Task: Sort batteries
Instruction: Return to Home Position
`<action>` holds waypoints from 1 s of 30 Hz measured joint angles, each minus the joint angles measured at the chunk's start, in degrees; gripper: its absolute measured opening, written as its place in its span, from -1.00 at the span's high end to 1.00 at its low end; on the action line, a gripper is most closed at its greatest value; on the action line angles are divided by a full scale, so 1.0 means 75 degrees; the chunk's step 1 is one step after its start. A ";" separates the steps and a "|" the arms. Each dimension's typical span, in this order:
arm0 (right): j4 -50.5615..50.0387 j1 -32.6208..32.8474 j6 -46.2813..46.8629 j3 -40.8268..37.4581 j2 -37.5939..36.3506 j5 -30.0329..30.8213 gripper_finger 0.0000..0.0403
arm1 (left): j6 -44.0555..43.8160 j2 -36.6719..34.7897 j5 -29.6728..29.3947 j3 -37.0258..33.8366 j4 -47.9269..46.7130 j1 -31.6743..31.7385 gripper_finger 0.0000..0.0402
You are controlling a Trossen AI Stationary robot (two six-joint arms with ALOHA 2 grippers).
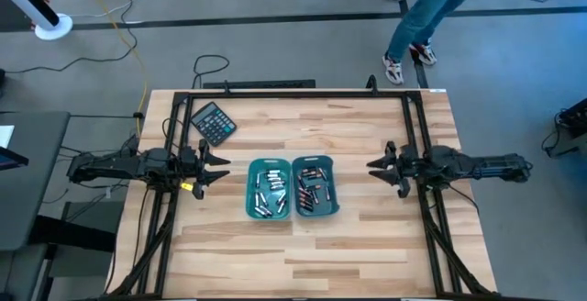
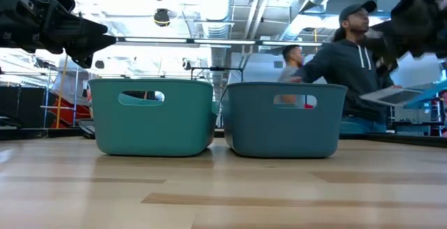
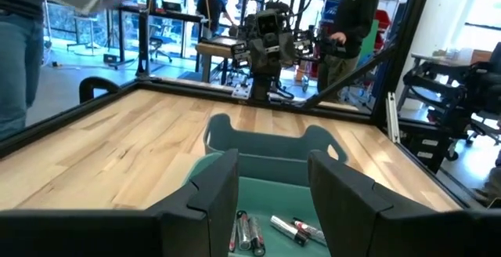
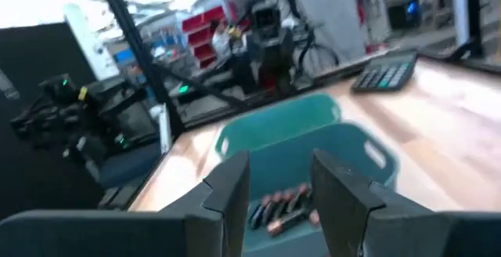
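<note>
On the pale wooden plank table (image 1: pixel 367 237), two teal plastic bins with cut-out handles stand side by side at the middle, their long walls touching. The left teal bin (image 1: pixel 249 191) holds the silvery-grey cylindrical batteries (image 1: pixel 269 191), which lie loose in a jumble on its floor. The right teal bin (image 1: pixel 335 189) holds the dark cylindrical batteries with copper ends (image 1: pixel 312 189), heaped the same way. No cell shows on the bare wood around them. Seen from above, the left gripper (image 1: pixel 223 168) hangs at nine o'clock from the pair of bins, near the left bin's outer wall but apart from it. Its fingers are spread with nothing between them, and its own camera looks between them down at the silvery cells. The right gripper (image 1: pixel 371 166) hangs at three o'clock, a little farther from the right bin. Its fingers are likewise parted and empty, facing the dark cells. A black desk calculator (image 1: pixel 213 122) lies tilted at about ten o'clock from the bins, near the table's far left corner. Beyond the far edge, at roughly one o'clock, a person in blue jeans (image 1: pixel 424 12) stands on the grey floor.
</note>
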 joint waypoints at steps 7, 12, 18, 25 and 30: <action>-0.0301 0.0169 -0.0609 0.0012 0.0208 -0.0307 0.25 | -0.0001 0.0048 0.0026 0.0000 -0.0008 0.0000 0.27; -0.0331 0.0060 -0.1029 0.0014 0.0623 -0.0301 0.25 | -0.0001 0.0055 0.0027 0.0000 -0.0006 0.0000 0.27; -0.0357 -0.0318 -0.1143 0.0015 0.1528 -0.0237 0.25 | -0.0001 0.0055 0.0029 0.0000 -0.0009 0.0000 0.27; -0.0362 -0.0426 -0.1143 0.0015 0.2153 -0.0220 0.25 | -0.0001 0.0055 0.0029 0.0000 -0.0009 0.0000 0.27; -0.0368 -0.0435 -0.1144 0.0015 0.2254 -0.0217 0.25 | -0.0001 0.0055 0.0029 0.0000 -0.0009 0.0000 0.27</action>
